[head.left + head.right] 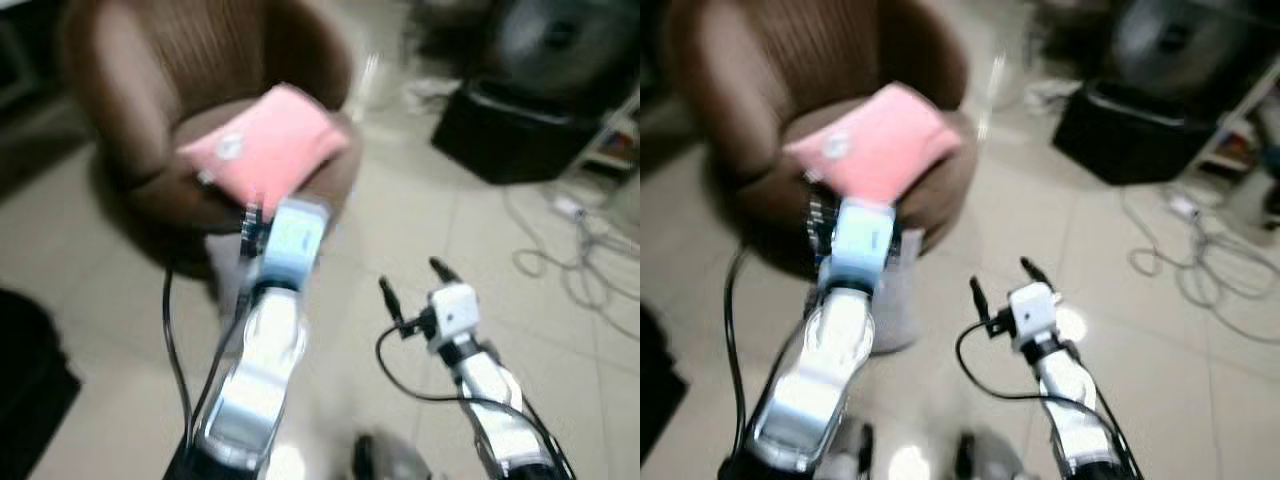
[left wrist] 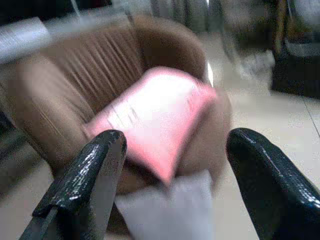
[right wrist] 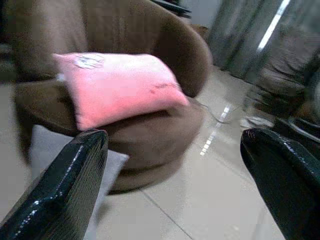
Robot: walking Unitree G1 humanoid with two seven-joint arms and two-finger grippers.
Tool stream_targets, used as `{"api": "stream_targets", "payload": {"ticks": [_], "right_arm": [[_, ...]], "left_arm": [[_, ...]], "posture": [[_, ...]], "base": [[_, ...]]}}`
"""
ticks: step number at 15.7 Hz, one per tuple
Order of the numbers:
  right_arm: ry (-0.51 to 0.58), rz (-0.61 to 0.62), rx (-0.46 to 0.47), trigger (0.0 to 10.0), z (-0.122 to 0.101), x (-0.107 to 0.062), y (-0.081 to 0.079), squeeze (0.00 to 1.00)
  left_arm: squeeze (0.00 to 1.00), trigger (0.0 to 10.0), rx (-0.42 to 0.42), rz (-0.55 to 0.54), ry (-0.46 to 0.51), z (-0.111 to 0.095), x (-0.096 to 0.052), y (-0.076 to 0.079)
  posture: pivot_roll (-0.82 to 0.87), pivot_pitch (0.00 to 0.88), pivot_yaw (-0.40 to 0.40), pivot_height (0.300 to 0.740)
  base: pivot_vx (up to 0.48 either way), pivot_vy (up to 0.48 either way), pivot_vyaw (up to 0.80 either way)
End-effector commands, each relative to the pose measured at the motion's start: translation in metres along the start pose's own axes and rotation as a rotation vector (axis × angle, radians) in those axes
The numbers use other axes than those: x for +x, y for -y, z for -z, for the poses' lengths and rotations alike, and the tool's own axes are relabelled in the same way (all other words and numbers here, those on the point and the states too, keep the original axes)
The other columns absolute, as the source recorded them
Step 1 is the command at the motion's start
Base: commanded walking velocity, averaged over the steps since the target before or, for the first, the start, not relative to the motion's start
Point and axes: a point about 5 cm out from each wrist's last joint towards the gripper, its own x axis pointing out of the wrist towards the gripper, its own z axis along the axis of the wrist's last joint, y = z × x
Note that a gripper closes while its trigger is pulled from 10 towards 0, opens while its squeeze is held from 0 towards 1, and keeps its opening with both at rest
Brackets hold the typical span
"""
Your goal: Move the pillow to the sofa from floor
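A pink pillow (image 1: pixel 268 148) lies on the seat of a round brown armchair (image 1: pixel 150 90), its near corner hanging over the seat's front edge. My left gripper (image 2: pixel 172 165) is open just in front of the pillow, nothing between its fingers (image 2: pixel 85 170). My right gripper (image 1: pixel 412 282) is open too, lower and to the right over the tiled floor, apart from the chair. In the right wrist view the pink pillow (image 3: pixel 117 87) rests tilted on the brown seat (image 3: pixel 150 130). A grey-white pillow (image 3: pixel 50 150) leans on the floor against the chair's base.
A black box (image 1: pixel 510 130) stands on the floor at the right, with white cables (image 1: pixel 570 250) trailing beside it. A dark object (image 1: pixel 30 380) sits at the left edge. Pale tiled floor (image 1: pixel 400 220) lies open between chair and box.
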Motion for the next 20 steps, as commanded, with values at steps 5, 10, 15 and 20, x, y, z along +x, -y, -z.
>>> {"api": "stream_targets", "payload": {"ticks": [5, 10, 15, 20], "right_arm": [[0.012, 0.159, -0.034, 10.0, -0.002, -0.019, 0.027, 0.0], [-0.027, 0.235, -0.033, 10.0, 0.004, -0.044, 0.021, 0.0], [-0.023, 0.161, -0.042, 10.0, -0.001, -0.021, 0.017, 0.0], [0.006, 0.201, -0.045, 10.0, -0.006, -0.016, 0.02, 0.0]], "left_arm": [[0.0, 10.0, -0.151, 0.137, 0.108, -0.033, -0.002, 0.011], [0.0, 10.0, -0.149, 0.226, -0.031, 0.086, 0.006, -0.065], [0.0, 10.0, -0.185, 0.204, -0.066, 0.108, 0.011, -0.065], [0.0, 10.0, -0.131, 0.307, 0.098, 0.085, 0.037, -0.053]], "posture": [[0.06, 0.184, -0.056, 0.669], [-0.03, 0.18, -0.015, 0.669], [0.03, 0.174, -0.057, 0.669], [0.02, 0.164, -0.035, 0.669]], "base": [[0.0, 0.0, 0.0], [0.0, 0.0, 0.0], [0.0, 0.0, 0.0], [0.0, 0.0, 0.0]]}}
